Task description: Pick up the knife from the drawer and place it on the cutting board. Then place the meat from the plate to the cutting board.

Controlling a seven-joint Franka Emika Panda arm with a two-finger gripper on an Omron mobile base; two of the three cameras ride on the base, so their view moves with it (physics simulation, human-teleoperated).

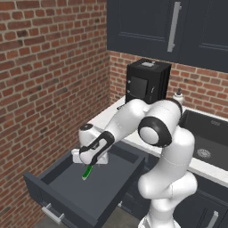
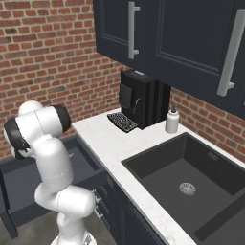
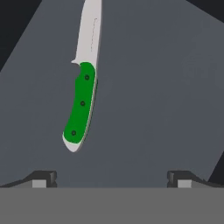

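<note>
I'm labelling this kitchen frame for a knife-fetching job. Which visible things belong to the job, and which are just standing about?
Part of the job:
- knife, lying flat in the drawer
- drawer, pulled open
- gripper, open above the knife

Just standing about:
- coffee machine
- soap bottle
- sink
- upper cabinets
</note>
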